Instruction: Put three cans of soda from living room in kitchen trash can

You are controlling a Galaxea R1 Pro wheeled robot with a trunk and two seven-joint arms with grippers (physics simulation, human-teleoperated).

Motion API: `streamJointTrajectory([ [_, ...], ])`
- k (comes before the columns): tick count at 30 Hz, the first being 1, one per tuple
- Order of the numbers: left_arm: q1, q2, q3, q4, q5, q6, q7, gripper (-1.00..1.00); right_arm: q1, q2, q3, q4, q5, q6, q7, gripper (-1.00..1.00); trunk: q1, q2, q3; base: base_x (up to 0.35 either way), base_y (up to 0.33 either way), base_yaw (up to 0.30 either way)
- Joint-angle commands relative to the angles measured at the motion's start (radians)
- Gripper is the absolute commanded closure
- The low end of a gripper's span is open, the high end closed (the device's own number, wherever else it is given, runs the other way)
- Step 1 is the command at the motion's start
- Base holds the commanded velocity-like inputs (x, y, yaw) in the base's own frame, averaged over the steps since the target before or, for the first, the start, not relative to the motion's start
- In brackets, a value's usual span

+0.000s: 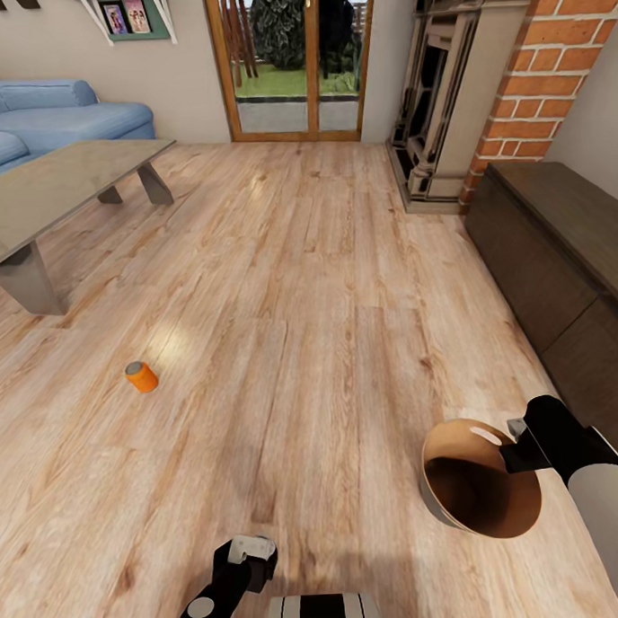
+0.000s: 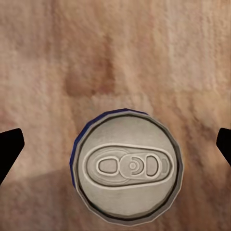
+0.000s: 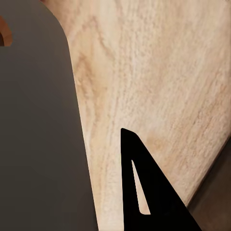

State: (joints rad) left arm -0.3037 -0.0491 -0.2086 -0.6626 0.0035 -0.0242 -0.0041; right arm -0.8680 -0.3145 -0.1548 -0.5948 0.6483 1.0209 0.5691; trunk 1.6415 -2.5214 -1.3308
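L gripper (image 2: 115, 144) wide open over upright blue can (image 2: 126, 166) (untouched); R gripper (image 1: 520, 444) clamps tash can (image 1: 443, 501) rim. Orange can (image 1: 141, 376) lies on floor (image 1: 327, 299).

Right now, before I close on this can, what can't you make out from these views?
- Blue can, left wrist view: sides hidden beneath its own top.
- Trash can, head view: bottom hidden by its tilted wall.
- Right gripper: fingers blocked by the bin rim; grip unconfirmed.
- Third can: location unknown.
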Motion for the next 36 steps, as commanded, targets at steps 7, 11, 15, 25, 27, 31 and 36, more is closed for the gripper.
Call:
streamJointTrajectory([
  [7, 0.000, 0.000, 0.000, 0.000, 0.001, 0.001, 0.001, -1.00, 0.000, 0.000, 0.001, 0.001, -0.010, 0.003, 0.000, 1.00, 0.000, 0.000, 0.000, 0.008, 0.000, 0.000],
  [11, 0.000, -0.001, 0.000, 0.000, 0.001, 0.004, 0.002, -1.00, 0.000, 0.000, 0.002, 0.001, -0.010, 0.003, 0.000, 1.00, 0.000, 0.000, -0.004, 0.001, 0.000, 0.000],
  [15, 0.000, -0.001, 0.000, 0.000, 0.001, 0.006, 0.002, -1.00, 0.000, 0.000, 0.003, 0.001, -0.010, 0.003, 0.001, 1.00, 0.002, -0.001, -0.019, 0.000, 0.000, 0.000],
  [25, 0.000, 0.000, 0.000, 0.000, 0.001, 0.005, 0.003, -1.00, 0.000, 0.000, 0.003, -0.055, -0.011, 0.004, 0.002, 1.00, 0.004, -0.002, -0.035, 0.000, 0.000, 0.000],
  [27, 0.000, 0.000, 0.000, 0.000, 0.001, 0.006, 0.003, -1.00, 0.000, -0.001, 0.002, -0.094, -0.011, 0.007, 0.014, 1.00, 0.004, -0.002, -0.035, 0.000, 0.000, 0.000],
  [31, 0.000, 0.000, 0.000, 0.001, 0.001, 0.006, 0.003, -1.00, 0.000, -0.002, -0.002, -0.151, -0.010, 0.009, 0.059, 1.00, 0.004, -0.002, -0.035, 0.000, 0.000, 0.000],
  [36, 0.000, 0.000, 0.000, 0.001, 0.001, 0.006, 0.003, -1.00, 0.000, -0.003, -0.007, -0.189, -0.010, 0.011, 0.083, 1.00, 0.004, -0.002, -0.035, 0.000, 0.000, 0.000],
])
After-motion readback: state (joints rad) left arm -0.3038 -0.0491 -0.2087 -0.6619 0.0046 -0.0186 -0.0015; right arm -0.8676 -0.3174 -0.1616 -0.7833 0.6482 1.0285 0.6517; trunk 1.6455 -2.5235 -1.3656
